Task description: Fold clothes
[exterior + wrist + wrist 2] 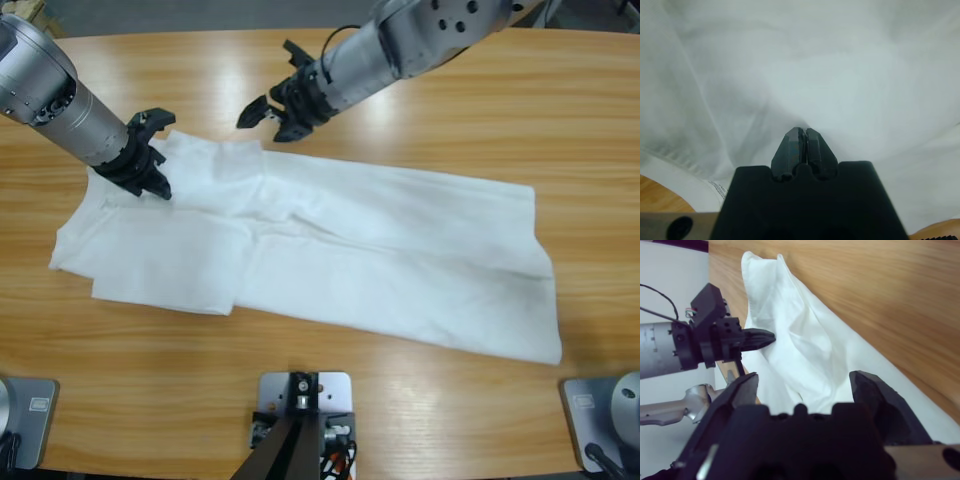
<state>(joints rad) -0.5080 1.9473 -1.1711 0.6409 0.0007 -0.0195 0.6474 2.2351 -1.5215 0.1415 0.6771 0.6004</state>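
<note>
Because the T-shirt (pixel 330 255) lies with its long axis along the table (pixel 560 120), running from the left end toward the near right corner, we judge that the coming fold turns on its left end, where both grippers are. In the high view the left gripper (pixel 150 165) sits on the bunched cloth at the shirt's far left part, while the right gripper (pixel 268 112) hangs just past the shirt's far edge, over bare wood, jaws spread. The left arm is the nearer one; it is already in the fabric. The shirt is plain white, thin, rumpled, partly doubled over at its left end, with a flap folded at the near left edge.

In the left wrist view the left gripper (pixel 802 145) has its jaws pressed together with white cloth all around the tips; we think it pinches a fold of the T-shirt (pixel 840 75), though the pinched layer itself is hidden. A hem seam shows at lower left.

In the right wrist view the right gripper (pixel 805 390) stands wide, holding nothing, with the raised peak of the T-shirt (pixel 800 345) ahead of it and the left gripper (pixel 757 338) nosing into that cloth from the side.
</note>
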